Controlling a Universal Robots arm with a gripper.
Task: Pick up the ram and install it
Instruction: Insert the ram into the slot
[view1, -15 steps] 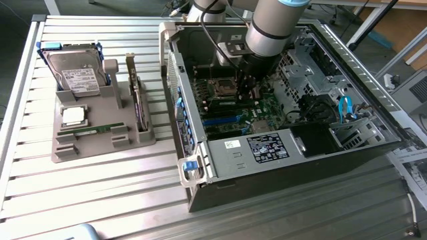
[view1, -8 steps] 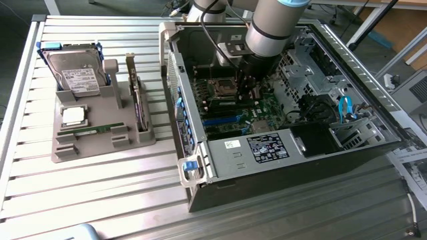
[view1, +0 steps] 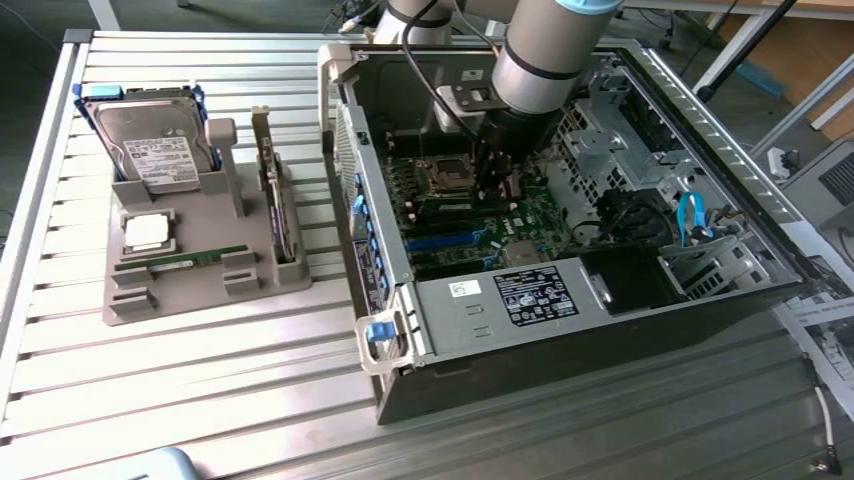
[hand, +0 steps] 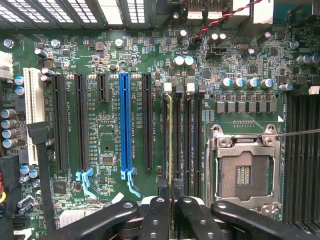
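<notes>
Black gripper (hand: 170, 201) fingers, nearest us, pinch almost fully together on the ram (hand: 170, 145). Its thin green edge runs along the memory slot just beside a long black expansion slot (hand: 147, 120). We judge that a slight skew could jam one end on the slot wall, and pressing then might flex the motherboard (hand: 110, 140). Farther off, the white latch (hand: 167, 87) could block seating if it is not swung clear.
</notes>
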